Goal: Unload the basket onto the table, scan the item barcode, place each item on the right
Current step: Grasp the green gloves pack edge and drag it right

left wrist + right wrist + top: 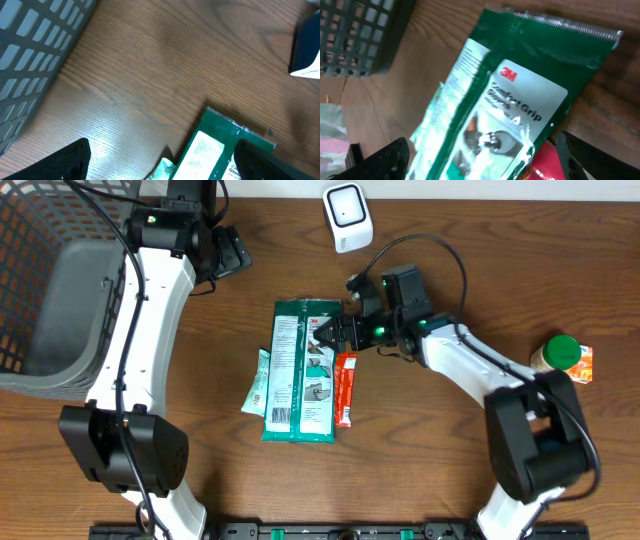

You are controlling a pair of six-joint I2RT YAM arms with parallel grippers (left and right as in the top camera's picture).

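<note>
- The glove pack (pixel 300 370) lies flat mid-table. A red packet (pixel 345 388) is tucked against its right edge and a pale packet (pixel 257 383) against its left. The scanner (pixel 347 215) stands well apart at the far edge.
- The right gripper (pixel 335 332) hovers over the pack's upper right corner with its jaws spread wide, grasping nothing.
- The left gripper (pixel 238 254) is likewise released and empty, near the basket (pixel 50 290).
- Closing on a flat, glossy pack may pinch only loose film, so the pack could slip or sag on the lift.
- A low pinch at that edge could catch the red packet too and drag it along.
- A limp pack may fold on the way to the scanner, creasing or hiding the barcode.
- Where the barcode sits cannot be made out here, so the wrong face might be presented.
- Glare off the film could spoil the read.
- A careless swing toward the scanner might knock it over.
</note>
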